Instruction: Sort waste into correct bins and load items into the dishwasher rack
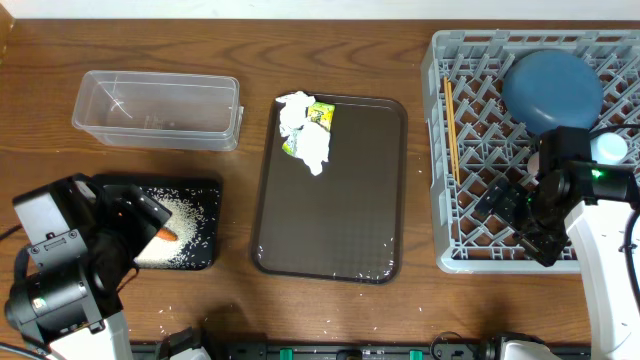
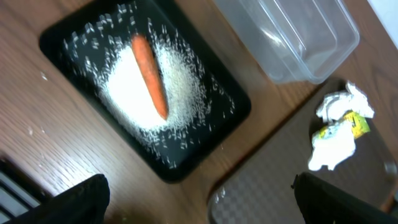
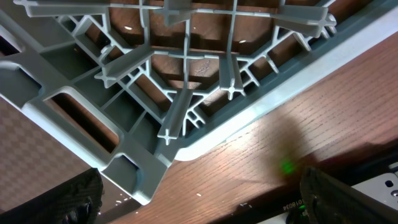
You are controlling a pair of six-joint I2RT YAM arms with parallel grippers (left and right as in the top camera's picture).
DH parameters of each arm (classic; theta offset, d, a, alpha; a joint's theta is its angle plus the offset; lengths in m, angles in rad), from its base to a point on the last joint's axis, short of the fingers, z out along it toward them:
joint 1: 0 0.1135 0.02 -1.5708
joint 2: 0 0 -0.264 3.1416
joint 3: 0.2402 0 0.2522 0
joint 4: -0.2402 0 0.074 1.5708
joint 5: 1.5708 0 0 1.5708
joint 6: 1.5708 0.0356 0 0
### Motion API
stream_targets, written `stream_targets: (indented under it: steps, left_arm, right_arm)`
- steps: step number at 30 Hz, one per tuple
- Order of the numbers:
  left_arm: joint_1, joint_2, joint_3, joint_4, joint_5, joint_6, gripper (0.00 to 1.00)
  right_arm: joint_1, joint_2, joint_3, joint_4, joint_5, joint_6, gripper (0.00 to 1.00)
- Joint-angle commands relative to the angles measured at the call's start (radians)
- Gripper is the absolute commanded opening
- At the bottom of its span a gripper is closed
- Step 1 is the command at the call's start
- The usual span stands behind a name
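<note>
The shallow black tray (image 1: pixel 205 190) (image 2: pixel 217 106) holds a heap of white rice (image 1: pixel 185 215) (image 2: pixel 127 93) with the orange carrot (image 1: pixel 166 236) (image 2: pixel 149 74) lying on it. My left gripper (image 1: pixel 140 215) (image 2: pixel 199 211) is open and empty high above that tray. The clear container (image 1: pixel 155 108) (image 2: pixel 292 37) stands behind it. Crumpled napkins (image 1: pixel 305 140) (image 2: pixel 333 140) and the green-yellow wrapper (image 1: pixel 321 114) (image 2: pixel 354 122) lie on the brown serving tray (image 1: pixel 330 210). The grey rack (image 1: pixel 480 170) (image 3: pixel 155 106) holds the dark-blue plate (image 1: pixel 552 88), chopsticks (image 1: pixel 452 130) and a light-blue cup (image 1: pixel 611 148). My right gripper (image 1: pixel 515 225) (image 3: pixel 205 208) is open and empty over the rack's front corner. The bowl is out of view, and the pink cup is partly hidden behind my right gripper.
A few stray rice grains lie on the wooden table (image 1: pixel 230 310) in front of the black tray. The brown serving tray (image 2: pixel 267 193) sits between the black tray and the rack. The table's front edge with a dark rail (image 1: pixel 350 350) runs below.
</note>
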Motion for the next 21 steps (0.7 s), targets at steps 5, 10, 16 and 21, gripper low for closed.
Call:
stream_targets:
  steps: [5, 10, 16, 21]
  left_arm:
    - [-0.04, 0.005, 0.002, -0.036, 0.831, 0.239, 0.93]
    - [-0.179, 0.022, 0.027, 0.029, 0.786, 0.148, 0.98]
    - [-0.517, 0.217, 0.231, -0.022, 0.382, 0.092, 0.98]
    - [-0.813, 0.552, 0.472, -0.208, -0.013, 0.08, 0.98]
  right_arm:
    - [-0.003, -0.009, -0.004, 0.002, -0.002, 0.014, 0.99]
    - [-0.003, -0.009, -0.004, 0.002, -0.002, 0.014, 0.99]
    - [-0.003, -0.009, -0.004, 0.002, -0.002, 0.014, 0.99]
    - [-0.003, -0.009, -0.004, 0.002, -0.002, 0.014, 0.99]
